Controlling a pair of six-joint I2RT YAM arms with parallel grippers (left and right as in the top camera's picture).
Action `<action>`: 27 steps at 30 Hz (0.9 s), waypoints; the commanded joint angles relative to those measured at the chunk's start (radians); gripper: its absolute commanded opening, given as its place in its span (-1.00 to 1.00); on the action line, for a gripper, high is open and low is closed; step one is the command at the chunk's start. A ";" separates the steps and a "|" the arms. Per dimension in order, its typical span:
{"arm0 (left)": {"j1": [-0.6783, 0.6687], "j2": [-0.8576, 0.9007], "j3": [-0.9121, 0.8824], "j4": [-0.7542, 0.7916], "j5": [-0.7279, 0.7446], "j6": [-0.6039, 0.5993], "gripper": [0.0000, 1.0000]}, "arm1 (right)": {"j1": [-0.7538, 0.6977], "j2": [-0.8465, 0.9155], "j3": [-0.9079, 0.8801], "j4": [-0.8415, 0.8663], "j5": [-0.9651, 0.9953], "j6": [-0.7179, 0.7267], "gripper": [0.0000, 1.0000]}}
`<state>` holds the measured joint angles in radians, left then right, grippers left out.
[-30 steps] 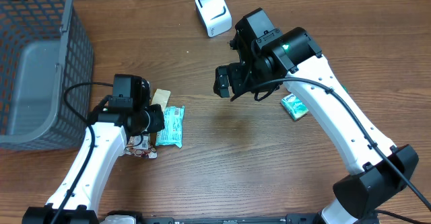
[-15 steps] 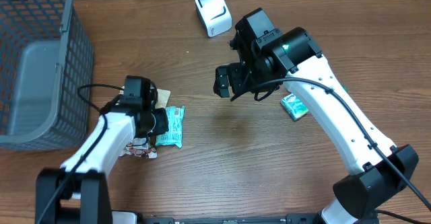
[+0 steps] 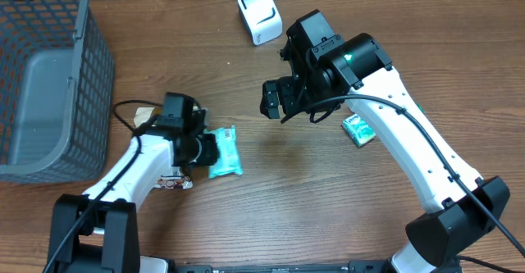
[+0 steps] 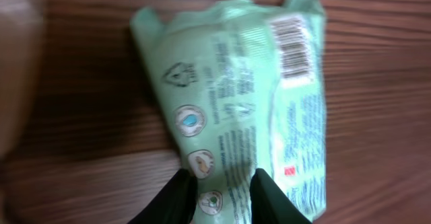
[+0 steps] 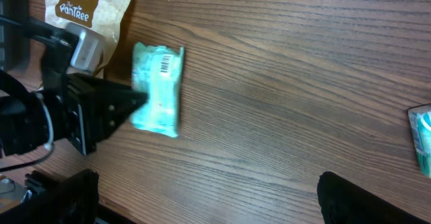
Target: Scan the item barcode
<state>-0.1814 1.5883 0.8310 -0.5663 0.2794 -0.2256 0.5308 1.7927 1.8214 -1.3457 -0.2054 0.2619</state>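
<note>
Green packet (image 4: 236,96), barcode (image 4: 294,46) up, pushed along table by left claw (image 4: 225,194); right claw (image 5: 209,204) wide, empty; lift without creasing, barcode toward scanner (image 3: 259,15).

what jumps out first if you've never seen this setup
The green packet, left of centre, is being slid across the table by the left pincer, with its barcode facing up. Next come the right pincer, hanging open near the centre, and the big grey basket at the far left.
</note>
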 commanded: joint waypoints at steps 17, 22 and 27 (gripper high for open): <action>-0.171 0.006 0.102 -0.023 -0.133 -0.285 -0.50 | -0.003 -0.010 0.010 0.005 -0.002 -0.001 1.00; -0.171 0.013 0.113 -0.085 -0.262 -0.333 -0.49 | -0.003 -0.010 0.010 0.005 -0.002 -0.001 1.00; -0.173 0.077 0.112 -0.056 -0.251 -0.341 -0.48 | -0.003 -0.010 0.010 0.005 -0.002 -0.001 1.00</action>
<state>-0.3576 1.6154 0.9230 -0.6376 0.0586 -0.5335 0.5304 1.7927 1.8214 -1.3464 -0.2058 0.2619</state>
